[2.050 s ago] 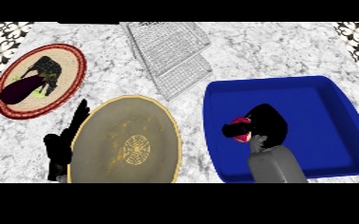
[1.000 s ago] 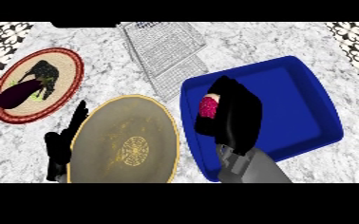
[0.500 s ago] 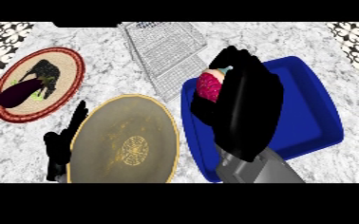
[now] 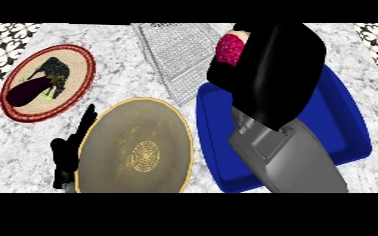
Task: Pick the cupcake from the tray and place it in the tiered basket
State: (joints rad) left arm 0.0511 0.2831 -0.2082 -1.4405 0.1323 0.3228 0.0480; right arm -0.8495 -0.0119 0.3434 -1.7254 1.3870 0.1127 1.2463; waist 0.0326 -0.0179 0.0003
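Since the earlier frame the right robot hand [image 4: 275, 75] has been raised and carried off the blue tray [image 4: 347, 130] toward the wire tiered basket [image 4: 177, 55]. Its black fingers are curled round the cupcake [image 4: 229, 49], whose pink, dotted side is seen at the hand's upper left, just beside the basket's mesh. The pick is judged done; the placing and release are left. The tray is glossy and rectangular, the basket a fine grey grid. The left robot hand [image 4: 70, 150] is rested open beside a round gold plate [image 4: 111, 130] on the marbled table [image 4: 111, 90]
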